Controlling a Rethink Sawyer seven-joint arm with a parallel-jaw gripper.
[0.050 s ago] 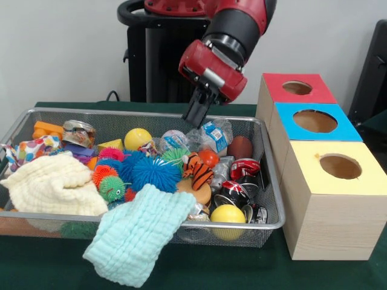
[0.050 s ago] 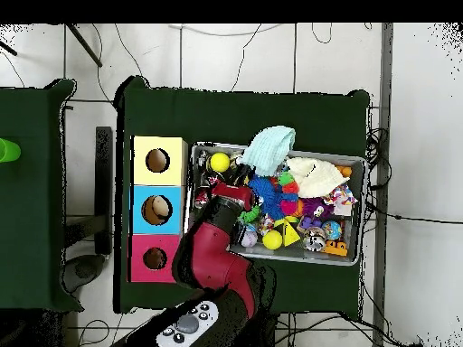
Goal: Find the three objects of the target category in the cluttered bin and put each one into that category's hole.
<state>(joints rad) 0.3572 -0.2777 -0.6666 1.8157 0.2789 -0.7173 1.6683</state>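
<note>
the green table (image 1: 199, 272) carries a wire bin (image 1: 273, 199) packed with clutter and, just beside the bin's end, a row of three wooden boxes, each with a round hole in its top: a yellow box (image 1: 335, 205) nearest the camera in the front view, a blue box (image 1: 314, 124) in the middle and a red box (image 1: 296, 89) farthest back. the red and black arm (image 1: 233, 36) comes down over the back of the bin. its gripper (image 1: 195, 116) hangs just above the far rim, over a crumpled plastic bottle (image 1: 213, 135); the fingers look close together with nothing between them, though how far apart they stand cannot be told for certain.

a pale green cloth (image 1: 136, 232) drapes over the bin's near rim onto the table, and a cream cloth (image 1: 51, 184) lies at the opposite end from the boxes. in the middle sit a blue spiky ball (image 1: 154, 172) and a striped tiger toy (image 1: 196, 169). crushed drink cans (image 1: 239, 181) lie at the end next to the boxes, with a brown football (image 1: 240, 147) behind them. one yellow ball (image 1: 228, 216) rests against the near rim beside the cans, and another yellow ball (image 1: 138, 138) sits toward the back.
</note>
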